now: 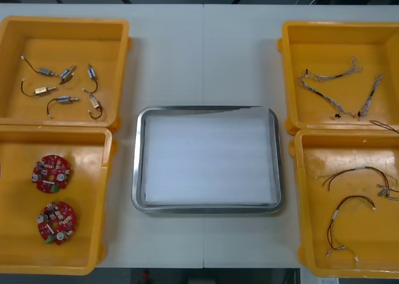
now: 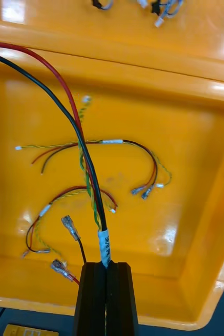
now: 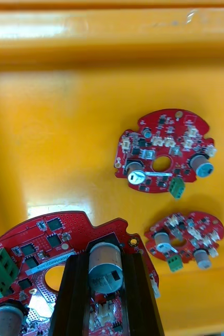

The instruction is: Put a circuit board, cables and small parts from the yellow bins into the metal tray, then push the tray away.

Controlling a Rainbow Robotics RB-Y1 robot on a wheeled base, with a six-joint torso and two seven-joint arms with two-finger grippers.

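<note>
My left gripper (image 3: pixel 106 257) is shut on a round red circuit board (image 3: pixel 43 236), its black fingers (image 3: pixel 72 294) clamping the board at a grey cylindrical part. It hangs above the near left yellow bin (image 3: pixel 49 131), where two more circuit boards (image 3: pixel 164 152) (image 3: pixel 185 239) lie. My right gripper (image 2: pixel 106 265) is shut on a cable of black, red and yellow-green strands (image 2: pixel 83 152), gripped just below its white label. It is lifted over the near right bin (image 2: pixel 195 131), with other red and yellow cables (image 2: pixel 117 144) on the floor beneath. The metal tray (image 1: pixel 138 172), white inside, sits mid-table.
Small metal parts (image 1: pixel 62 88) lie in the far left bin (image 1: pixel 118 35). Twisted blue and white cables (image 1: pixel 340 88) lie in the far right bin (image 1: pixel 293 41). Bare table lies beyond the tray and between tray and bins.
</note>
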